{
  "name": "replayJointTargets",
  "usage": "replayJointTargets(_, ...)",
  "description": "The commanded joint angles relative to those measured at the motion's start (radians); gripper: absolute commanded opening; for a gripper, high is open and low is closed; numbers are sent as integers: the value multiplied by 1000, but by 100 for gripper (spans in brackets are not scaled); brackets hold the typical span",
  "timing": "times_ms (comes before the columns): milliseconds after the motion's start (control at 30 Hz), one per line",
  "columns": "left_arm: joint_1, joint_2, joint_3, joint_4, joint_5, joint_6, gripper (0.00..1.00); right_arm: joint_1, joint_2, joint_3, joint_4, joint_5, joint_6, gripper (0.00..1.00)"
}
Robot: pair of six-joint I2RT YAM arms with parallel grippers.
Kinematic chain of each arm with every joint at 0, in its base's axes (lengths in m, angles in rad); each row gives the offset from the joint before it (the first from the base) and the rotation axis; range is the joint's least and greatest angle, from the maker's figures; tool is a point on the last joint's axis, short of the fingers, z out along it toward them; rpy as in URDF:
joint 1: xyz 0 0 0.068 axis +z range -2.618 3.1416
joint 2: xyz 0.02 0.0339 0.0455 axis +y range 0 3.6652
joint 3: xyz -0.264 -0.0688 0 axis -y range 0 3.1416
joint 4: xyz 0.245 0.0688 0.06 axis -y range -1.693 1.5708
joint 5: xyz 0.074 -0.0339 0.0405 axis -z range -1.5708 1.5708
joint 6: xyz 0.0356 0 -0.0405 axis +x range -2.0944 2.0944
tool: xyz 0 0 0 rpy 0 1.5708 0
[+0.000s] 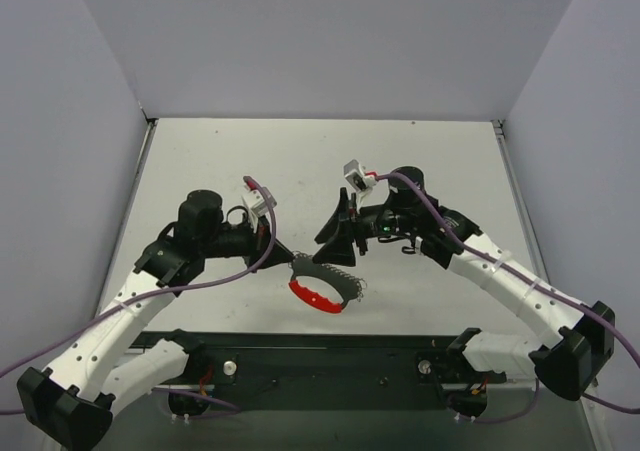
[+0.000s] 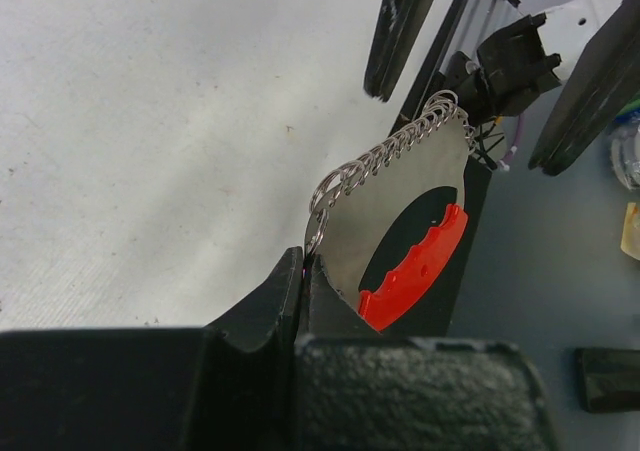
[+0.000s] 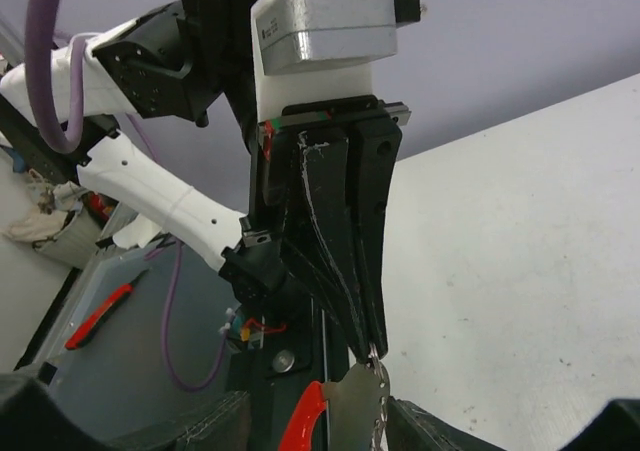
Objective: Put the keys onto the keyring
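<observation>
The left pincer (image 2: 303,269) is pressed together on one end of the keyring (image 2: 400,196), pinching it right at the tips. In the overhead view the loop hangs low in the middle of the frame, over the near edge of the desk (image 1: 300,171), and looks to be held clear of the surface.

From that pinch the keyring's long axis runs away to the right and slightly down the overhead frame. The silver band (image 2: 345,231) with its row of small rings (image 2: 385,156) sits on the upper side. The red arc (image 2: 415,266) lies on the lower side.

The right pincer (image 2: 458,129) is spread wide, nothing between its fingers, and sits just above and right of the loop in the overhead picture. The ringed edge faces it. That makes the right arm the nearer one to the free end, and any threading looks likely to come from that side.

The keys cannot be made out in any view, neither on the desk nor in a pincer.

No brand, label or readable writing shows anywhere.
</observation>
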Motion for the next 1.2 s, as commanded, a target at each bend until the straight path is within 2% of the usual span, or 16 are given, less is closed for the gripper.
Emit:
replayJointTargets(0, -14, 26, 65, 68, 80, 1, 0, 31, 32, 33, -3, 7, -81, 55)
replayJointTargets(233, -35, 41, 83, 88, 77, -18, 0, 63, 79, 85, -55, 57, -139, 50)
replayJointTargets(367, -45, 48, 89, 88, 74, -24, 0, 85, 96, 103, -85, 99, -147, 39)
replayJointTargets(667, -59, 67, 98, 80, 45, -33, 0, 112, 122, 125, -127, 154, -185, 34)
replayJointTargets(933, -60, 71, 100, 88, 35, -42, 0, 117, 131, 137, -158, 197, -190, 14)
replayJointTargets(1000, -60, 71, 101, 88, 38, -44, 0, 117, 135, 142, -158, 218, -181, 1)
replayJointTargets(1167, -60, 66, 100, 71, 38, -35, 0, 117, 133, 140, -133, 266, -161, 0)
